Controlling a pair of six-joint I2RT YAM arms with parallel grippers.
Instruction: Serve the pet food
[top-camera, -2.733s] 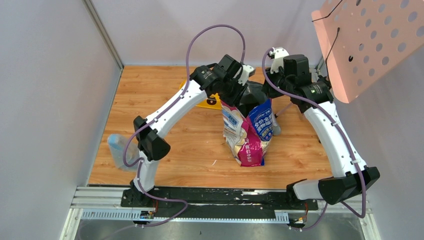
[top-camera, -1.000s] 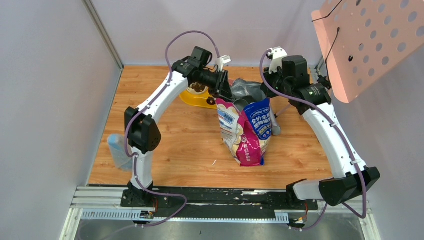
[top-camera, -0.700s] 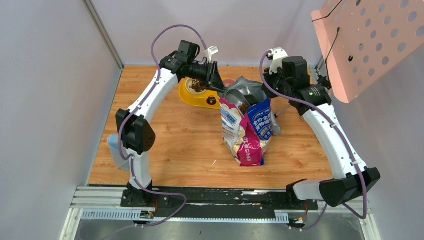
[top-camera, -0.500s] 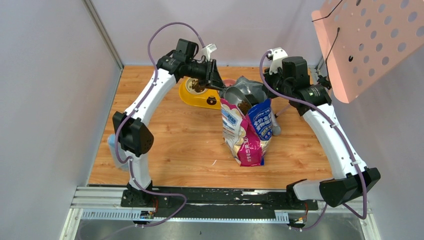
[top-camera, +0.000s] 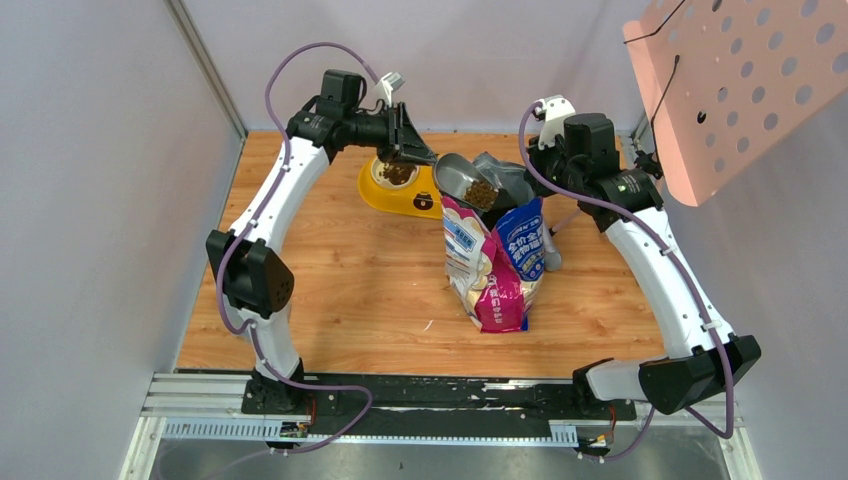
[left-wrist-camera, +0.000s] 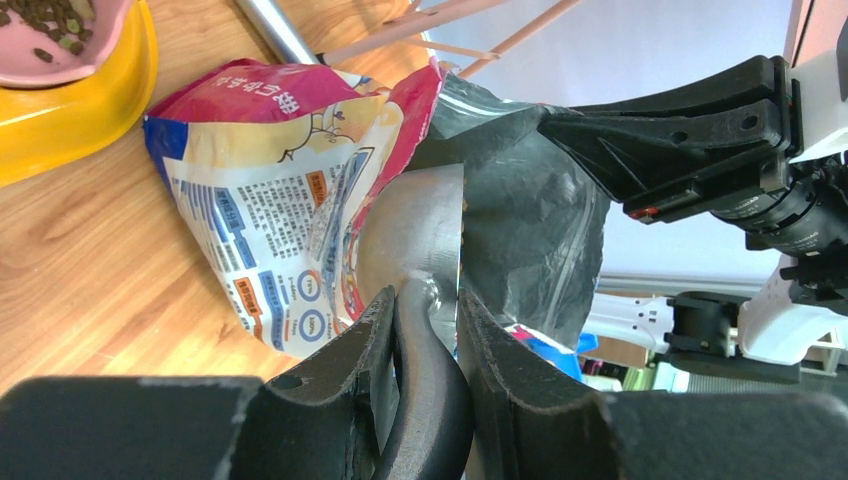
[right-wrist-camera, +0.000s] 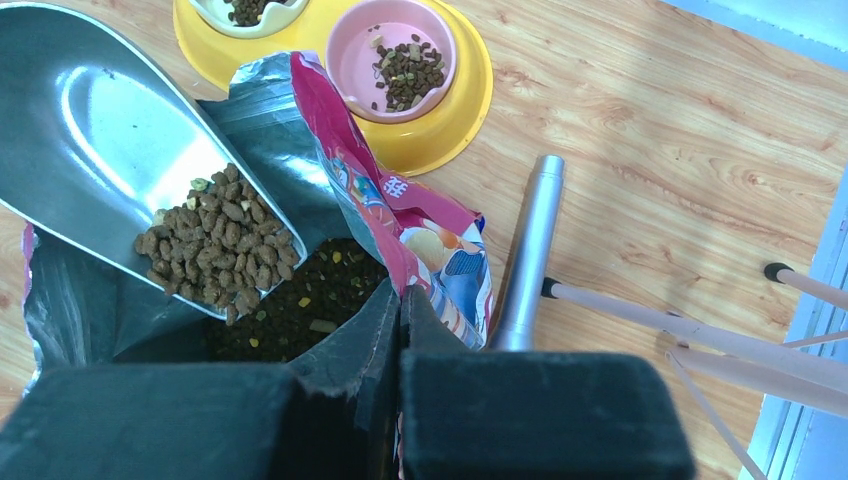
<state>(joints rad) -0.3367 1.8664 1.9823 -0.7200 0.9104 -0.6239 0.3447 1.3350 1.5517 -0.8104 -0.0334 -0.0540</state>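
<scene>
My left gripper (top-camera: 418, 155) (left-wrist-camera: 425, 295) is shut on the handle of the grey metal scoop (top-camera: 462, 178) (right-wrist-camera: 100, 130). The scoop hangs above the bag's mouth, between the bag and the feeder. A heap of brown pet food (top-camera: 481, 192) (right-wrist-camera: 215, 245) lies at the scoop's lip. More kibble fills the open printed bag (top-camera: 495, 265) (right-wrist-camera: 300, 300). My right gripper (top-camera: 528, 175) (right-wrist-camera: 400, 300) is shut on the bag's rim and holds it open. The yellow feeder (top-camera: 385, 197) (right-wrist-camera: 460, 110) holds a pink bowl (right-wrist-camera: 352, 62) and a white bowl, both with some kibble.
A grey metal tube (top-camera: 552, 255) (right-wrist-camera: 525, 250) lies right of the bag. Pink rods (right-wrist-camera: 680, 325) and a pink perforated board (top-camera: 740, 80) stand at the right. A pale blue object (top-camera: 232, 300) sits at the table's left edge. Walls close the left and back.
My left gripper has drawn the scoop up out of the bag with kibble in it and moved back left toward the feeder. The right arm and bag have stayed put.
</scene>
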